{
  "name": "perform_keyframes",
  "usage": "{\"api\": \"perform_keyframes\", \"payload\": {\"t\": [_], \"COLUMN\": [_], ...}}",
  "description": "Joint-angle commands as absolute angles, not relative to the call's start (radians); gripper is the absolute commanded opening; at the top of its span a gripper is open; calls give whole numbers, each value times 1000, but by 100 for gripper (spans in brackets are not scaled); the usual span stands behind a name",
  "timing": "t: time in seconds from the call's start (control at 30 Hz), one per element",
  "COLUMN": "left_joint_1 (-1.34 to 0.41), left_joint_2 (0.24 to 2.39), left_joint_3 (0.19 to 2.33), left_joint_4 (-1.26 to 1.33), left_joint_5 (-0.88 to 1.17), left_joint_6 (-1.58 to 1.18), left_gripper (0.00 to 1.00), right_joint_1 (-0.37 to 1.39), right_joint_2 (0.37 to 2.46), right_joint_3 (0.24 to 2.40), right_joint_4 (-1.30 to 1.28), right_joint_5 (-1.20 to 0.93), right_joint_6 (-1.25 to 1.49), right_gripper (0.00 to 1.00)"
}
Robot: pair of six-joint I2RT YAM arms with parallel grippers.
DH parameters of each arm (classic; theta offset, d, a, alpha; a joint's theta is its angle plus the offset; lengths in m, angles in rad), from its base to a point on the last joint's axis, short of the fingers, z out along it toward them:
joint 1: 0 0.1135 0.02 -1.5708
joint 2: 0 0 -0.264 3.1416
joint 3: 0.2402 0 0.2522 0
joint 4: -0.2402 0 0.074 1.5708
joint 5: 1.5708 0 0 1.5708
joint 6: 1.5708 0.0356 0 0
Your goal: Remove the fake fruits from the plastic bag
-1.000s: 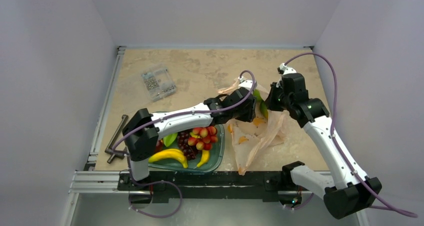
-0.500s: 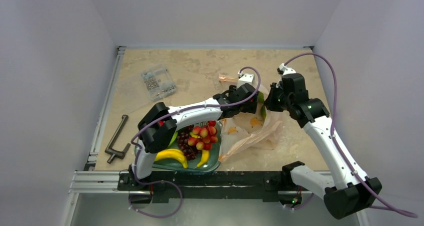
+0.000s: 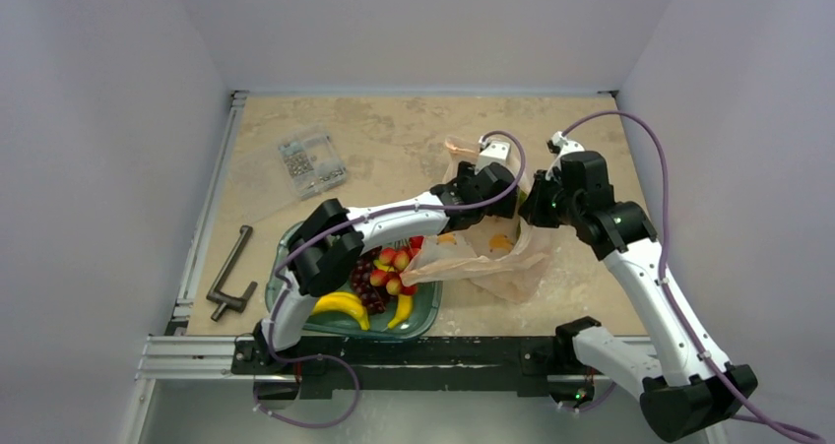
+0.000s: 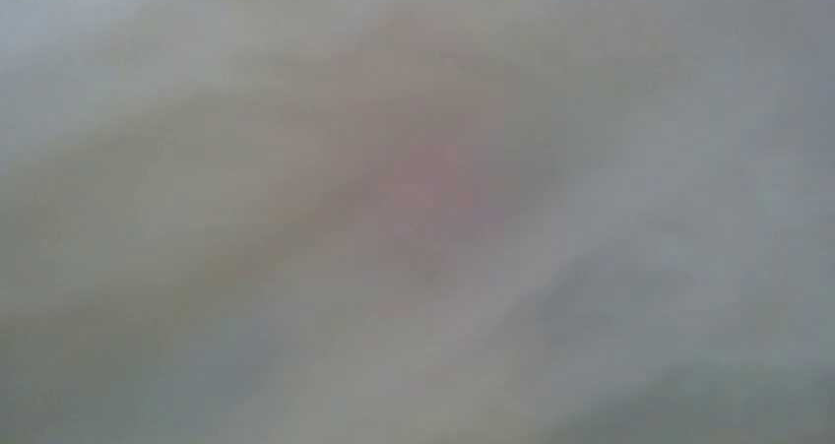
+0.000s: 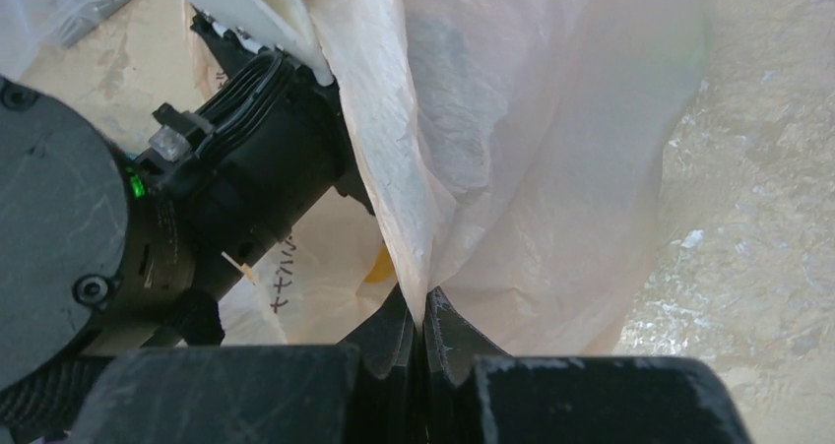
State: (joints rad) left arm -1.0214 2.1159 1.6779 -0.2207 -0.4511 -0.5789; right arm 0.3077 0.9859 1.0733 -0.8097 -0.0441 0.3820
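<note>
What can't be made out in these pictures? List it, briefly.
- Left wrist view: wholly blurred; nothing readable.
- Top view: left gripper fingers hidden by the plastic bag; open or shut unknown.
- Bag contents: orange patches show through film; fruit or print, unclear.
- Clear box contents: too small.

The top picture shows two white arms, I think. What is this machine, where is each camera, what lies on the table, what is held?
A robot: two arms, each with a two-finger gripper. The top picture looks down on the table; the other two come from wrist cameras. The left wrist picture is only blur, so I cannot tell if the left gripper is open. The right gripper is shut on the pink plastic bag. Also there: a teal tray holding bananas, grapes and a berry bunch, a clear parts box, a metal tool.
</note>
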Motion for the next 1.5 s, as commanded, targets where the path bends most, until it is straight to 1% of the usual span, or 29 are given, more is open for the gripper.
{"api": "perform_keyframes", "payload": {"t": [0.0,0.17,0.23,0.33,0.37,0.4,0.53,0.6,0.63,0.73,0.93,1.1,1.33,1.47], "left_joint_1": [-1015,-1004,-1002,-1000,-1000,-999,-984,-972,-967,-957,-956,-956,-956,-957], "left_joint_2": [2161,2265,2317,2408,2424,2434,2407,2384,2374,2302,2083,1925,1718,1599], "left_joint_3": [1737,1841,1911,2042,2060,2063,2005,1995,2004,1985,1835,1725,1623,1571], "left_joint_4": [-92,-103,-154,-278,-282,-274,-206,-190,-200,-244,-285,-348,-421,-463], "left_joint_5": [-453,-403,-388,-375,-362,-357,-350,-307,-279,-234,-165,-106,6,69], "left_joint_6": [-561,-676,-711,-749,-749,-748,-728,-696,-682,-657,-598,-583,-588,-592], "left_gripper": [87,88,87,83,79,73,47,32,28,20,5,0,0,0], "right_joint_1": [310,308,308,308,309,308,309,308,309,308,308,308,308,307], "right_joint_2": [946,936,938,939,938,937,921,916,918,922,918,930,1006,1083], "right_joint_3": [1057,1093,1104,1103,1102,1098,1081,1068,1058,1028,992,994,1027,1113], "right_joint_4": [-840,-880,-893,-900,-898,-896,-890,-888,-884,-870,-857,-832,-809,-801], "right_joint_5": [-87,-66,-52,-47,-49,-52,-43,-28,-27,-9,90,162,338,440], "right_joint_6": [396,390,387,387,386,385,386,400,404,432,494,512,473,366], "right_gripper": [0,0,0,0,0,0,0,0,0,0,0,0,0,0]}}
